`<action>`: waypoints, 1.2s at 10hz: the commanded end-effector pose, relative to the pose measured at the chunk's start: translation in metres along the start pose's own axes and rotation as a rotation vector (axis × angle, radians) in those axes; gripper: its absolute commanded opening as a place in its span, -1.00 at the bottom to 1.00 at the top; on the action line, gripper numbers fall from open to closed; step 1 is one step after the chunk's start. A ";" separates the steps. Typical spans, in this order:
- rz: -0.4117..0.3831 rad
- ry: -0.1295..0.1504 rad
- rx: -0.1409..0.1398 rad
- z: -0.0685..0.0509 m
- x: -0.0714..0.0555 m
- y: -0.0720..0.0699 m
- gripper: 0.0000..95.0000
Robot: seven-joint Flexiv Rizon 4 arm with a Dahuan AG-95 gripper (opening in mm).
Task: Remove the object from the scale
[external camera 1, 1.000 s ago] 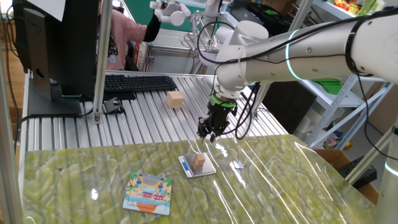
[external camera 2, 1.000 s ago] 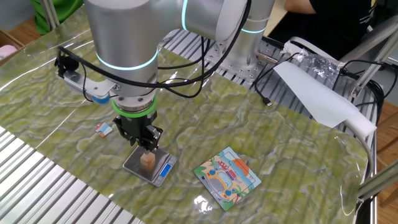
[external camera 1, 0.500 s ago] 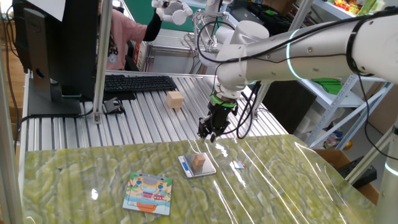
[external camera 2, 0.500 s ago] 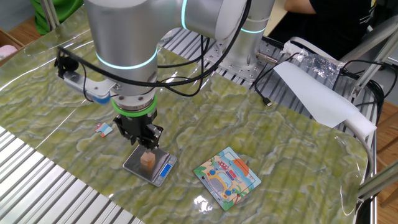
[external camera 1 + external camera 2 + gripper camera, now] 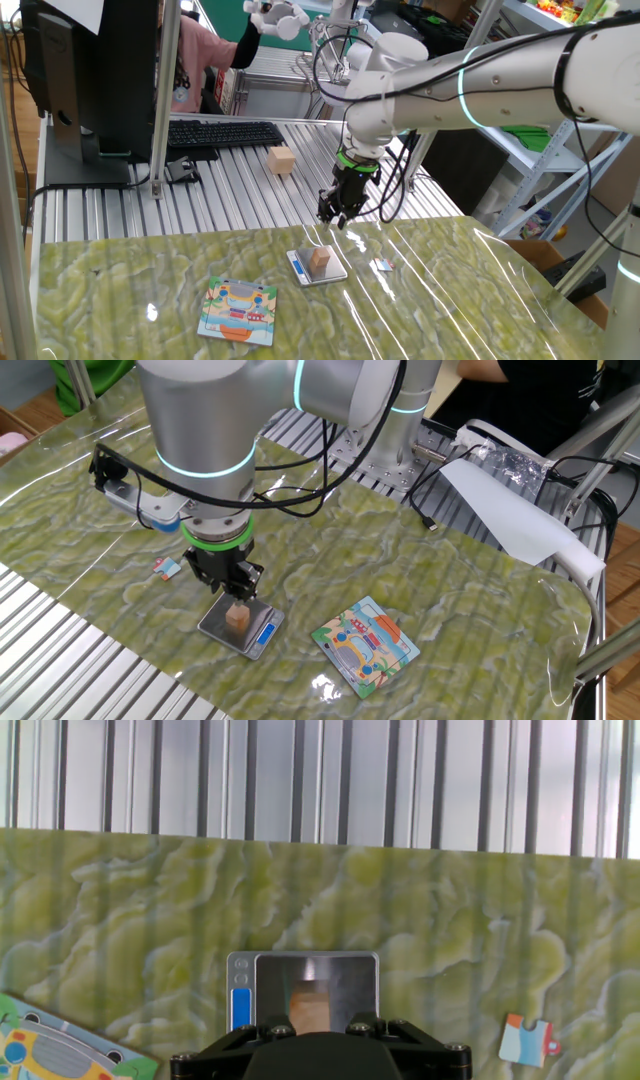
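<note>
The tiny tan-orange cube (image 5: 320,259) stands on the small pocket scale (image 5: 335,271), on its silvery platform beside the blue display strip. Both show in the other fixed view, cube (image 5: 237,620) on scale (image 5: 220,623), and in the hand view, cube (image 5: 310,1005) on scale (image 5: 352,978). My gripper (image 5: 334,216) hangs above the scale, apart from the cube, and its fingers look slightly spread and empty. In the other fixed view the gripper (image 5: 236,590) sits just over the cube. In the hand view the black hand housing (image 5: 320,1055) shows, with the fingers on both sides of it.
A colourful picture card (image 5: 238,311) lies on the green mat near the scale. A small puzzle piece (image 5: 385,265) lies on the scale's other side. A larger pale wooden block (image 5: 281,160) and a keyboard (image 5: 220,133) sit on the slatted metal surface behind.
</note>
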State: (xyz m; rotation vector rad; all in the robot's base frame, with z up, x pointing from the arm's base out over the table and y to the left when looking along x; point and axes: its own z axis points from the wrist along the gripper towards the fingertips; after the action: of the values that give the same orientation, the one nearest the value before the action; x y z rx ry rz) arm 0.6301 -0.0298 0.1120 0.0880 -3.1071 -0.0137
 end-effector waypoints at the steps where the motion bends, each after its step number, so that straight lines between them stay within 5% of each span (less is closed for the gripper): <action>1: -0.003 0.013 0.000 0.002 -0.002 0.002 -0.20; 8: 0.012 0.009 0.001 0.015 -0.011 0.006 -0.20; 12: 0.031 -0.019 0.005 0.023 -0.007 -0.008 -0.20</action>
State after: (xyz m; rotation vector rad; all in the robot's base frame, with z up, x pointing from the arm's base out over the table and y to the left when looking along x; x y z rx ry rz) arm 0.6369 -0.0371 0.0885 0.0589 -3.1262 -0.0094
